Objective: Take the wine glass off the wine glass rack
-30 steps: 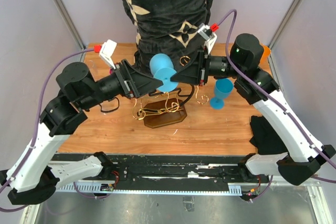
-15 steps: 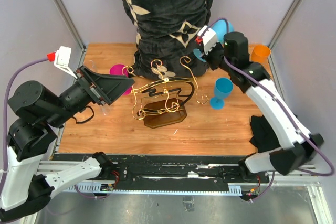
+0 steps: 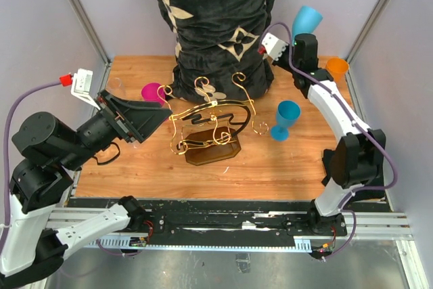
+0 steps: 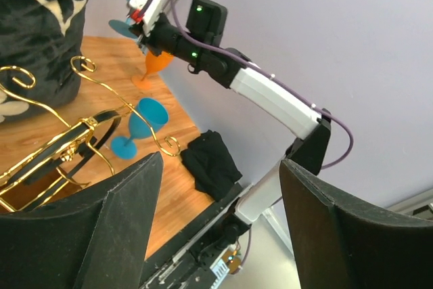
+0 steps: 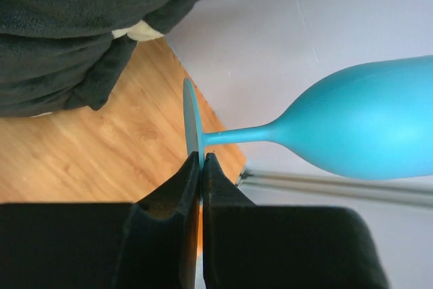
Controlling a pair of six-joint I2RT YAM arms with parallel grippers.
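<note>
Right hand (image 5: 201, 162) pinches blue wine glass (image 5: 365, 126) foot (bowl up).

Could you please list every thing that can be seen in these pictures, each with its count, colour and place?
wine glass rack: one, gold wire on a dark brown base, middle of the table
held wine glass: one, blue, in the air at far right, off the rack
standing wine glass: one, blue, right of the rack
pink glass: one, pink, left of the rack
orange glass: one, orange, far right corner
patterned cloth: one, black with cream flowers, at the back
small cloth: one, black, near right edge
table: one, brown wood
left tool: one, black, open, left of the rack
right tool: one, black, shut on the held glass's foot
</note>
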